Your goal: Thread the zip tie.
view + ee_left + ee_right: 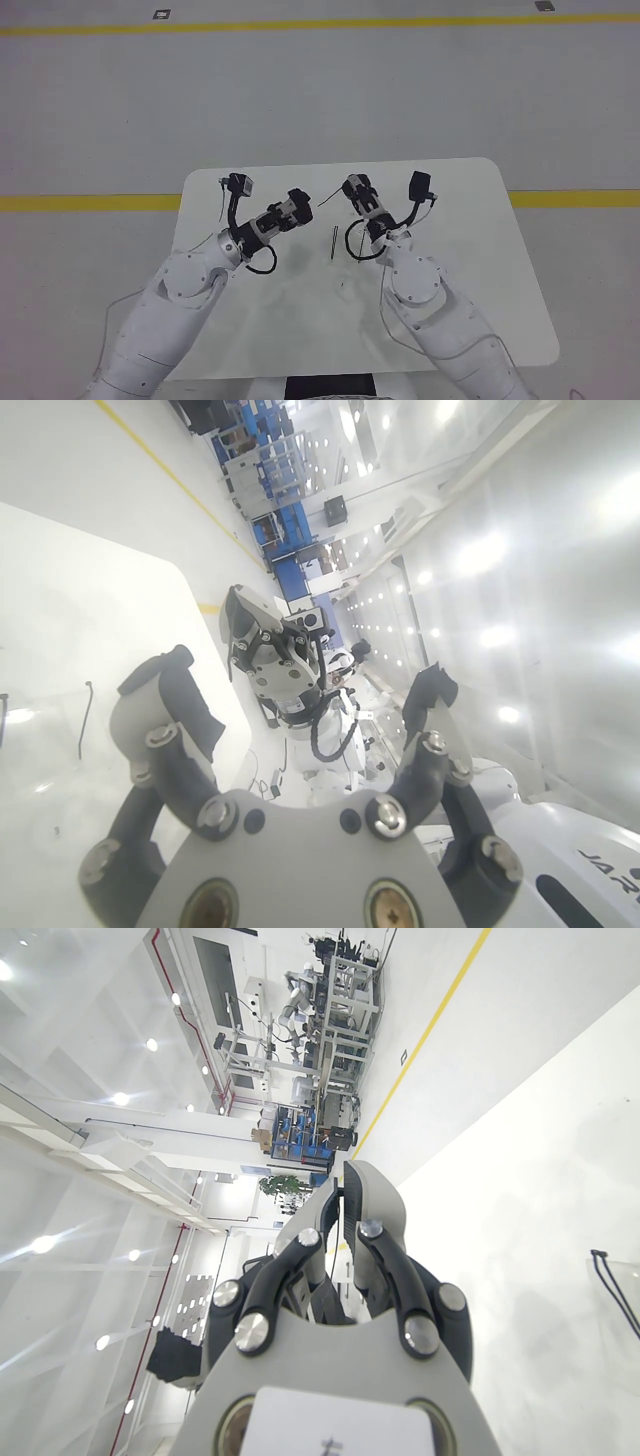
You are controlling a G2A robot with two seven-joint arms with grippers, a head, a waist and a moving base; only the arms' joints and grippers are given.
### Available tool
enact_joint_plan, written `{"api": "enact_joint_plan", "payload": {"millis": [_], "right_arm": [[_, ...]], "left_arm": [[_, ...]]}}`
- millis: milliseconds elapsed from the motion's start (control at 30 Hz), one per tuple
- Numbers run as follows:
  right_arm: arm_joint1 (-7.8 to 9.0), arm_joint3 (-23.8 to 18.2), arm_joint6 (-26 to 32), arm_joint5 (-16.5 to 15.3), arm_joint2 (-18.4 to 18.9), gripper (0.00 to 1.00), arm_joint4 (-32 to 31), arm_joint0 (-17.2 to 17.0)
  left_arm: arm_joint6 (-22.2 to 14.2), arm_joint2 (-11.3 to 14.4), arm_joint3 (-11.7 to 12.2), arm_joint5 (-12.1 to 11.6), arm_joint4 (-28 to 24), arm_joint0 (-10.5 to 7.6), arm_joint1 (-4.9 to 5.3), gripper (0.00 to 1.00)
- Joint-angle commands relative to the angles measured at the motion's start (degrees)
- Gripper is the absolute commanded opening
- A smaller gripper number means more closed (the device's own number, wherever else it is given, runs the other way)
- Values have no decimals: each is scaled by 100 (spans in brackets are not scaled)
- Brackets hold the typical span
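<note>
With the right end effector [342, 1193] clenched on a thin black plastic zip tie [328, 201] above the white counter [470, 200] and the left end effector [305, 672] released near its free tip, the springy tail may flick aside, missing the grasp
</note>
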Motion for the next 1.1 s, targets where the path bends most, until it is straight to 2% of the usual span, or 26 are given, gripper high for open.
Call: {"api": "enact_joint_plan", "payload": {"millis": [0, 200, 400, 500, 600, 633, 667, 933, 1067], "right_arm": [[-17, -11, -25, -14, 14, 0, 85, -29], [-63, -36, -28, 44, -3, 0, 119, -61], [-128, -32, -112, 91, -111, 0, 90, -42], [-161, -4, -147, 98, -168, 0, 62, -20], [-191, 11, -151, 103, -199, 0, 43, 11], [-199, 16, -148, 99, -205, 0, 41, 17], [-207, 22, -140, 90, -212, 0, 38, 23], [-265, 97, -89, 30, -240, 0, -70, 64], [-293, 117, -81, 11, -248, 0, -110, 72]], "left_arm": [[143, -14, -2, 0, -110, 36, -19, 100], [176, -18, 41, 0, -227, 77, -72, 100], [104, -15, 203, 0, -427, 61, -143, 98], [45, -10, 285, 0, -479, 41, -176, 91], [5, -12, 351, 0, -509, 16, -208, 76], [-6, -12, 366, 0, -507, 8, -218, 67], [-14, -12, 379, 0, -511, 0, -228, 54], [-116, -15, 512, 0, -477, -62, -312, 36], [-155, -27, 574, 0, -471, -76, -348, 35]]}}
